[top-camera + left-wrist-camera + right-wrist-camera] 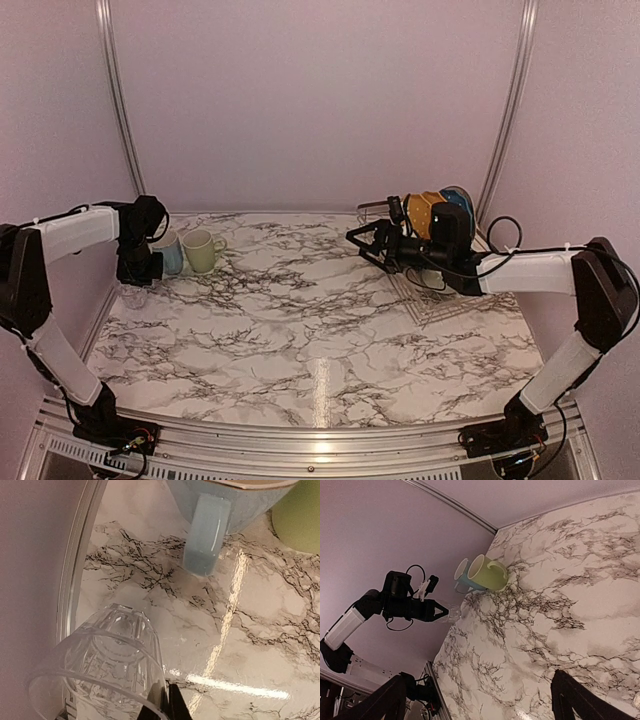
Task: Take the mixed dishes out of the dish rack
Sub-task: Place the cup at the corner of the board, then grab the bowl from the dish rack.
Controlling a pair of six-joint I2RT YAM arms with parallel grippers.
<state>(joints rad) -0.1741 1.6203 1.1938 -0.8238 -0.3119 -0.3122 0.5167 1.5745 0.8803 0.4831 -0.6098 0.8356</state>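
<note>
My left gripper (135, 278) is shut on the rim of the clear glass (134, 296) at the table's far left edge; in the left wrist view the fingertips (161, 700) pinch the wall of the glass (100, 655). I cannot tell whether the glass rests on the table. The light-blue mug (168, 253) and pale-green mug (203, 250) stand just right of it. My right gripper (362, 242) is open and empty above the table, left of the dish rack (372, 206). A mustard-yellow plate (425, 213) and a blue dotted plate (460, 200) stand in the rack behind the right arm.
The wall rail (75, 565) runs close along the left of the glass. The blue mug's handle (205, 540) points toward the glass. Marble table (300, 330) spreads between the arms. The right wrist view shows both mugs (487, 572) and the left arm (395, 605).
</note>
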